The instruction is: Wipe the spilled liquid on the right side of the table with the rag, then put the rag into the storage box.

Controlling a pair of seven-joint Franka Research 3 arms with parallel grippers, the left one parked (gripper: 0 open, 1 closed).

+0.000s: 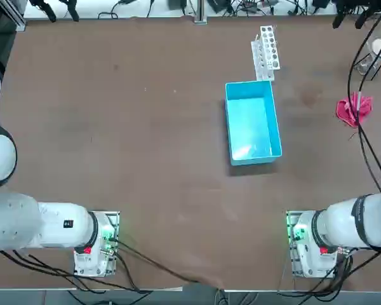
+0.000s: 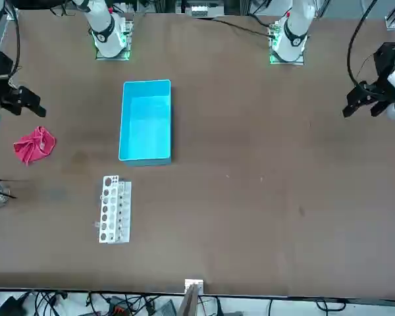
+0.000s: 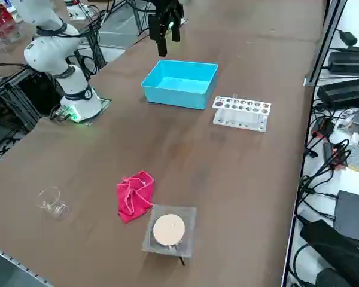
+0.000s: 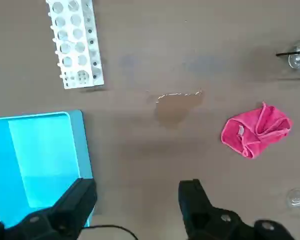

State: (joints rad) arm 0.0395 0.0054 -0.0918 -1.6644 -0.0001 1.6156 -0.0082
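The right gripper (image 4: pixel 137 197) hangs high above the counter (image 1: pixel 146 159) with its two black, blocky fingers (image 4: pixel 77 197) spread wide apart and nothing between them. It points straight down over the counter to the right of the storage box (image 4: pixel 37 160), a light blue rectangular plastic bin with low walls and a smooth, bare floor.

Taking that box as the landmark: beyond its far short end lies a narrow white rack (image 1: pixel 265 52) pierced by rows of round holes. To the robot's right of the box, on the matte brown surface, the spilled liquid (image 4: pixel 177 105) shows as a faint blotch, slightly darker than the counter, with a thin glinting edge along one side. Farther right from the box, past the spill and apart from it, sits the rag (image 3: pixel 134 194), a small pink-red cloth bunched into soft folds. Near the rag, at the counter's right edge, stand a clear glass beaker (image 3: pixel 52 202) and a square grey plate topped by a pale round disc (image 3: pixel 169 230).
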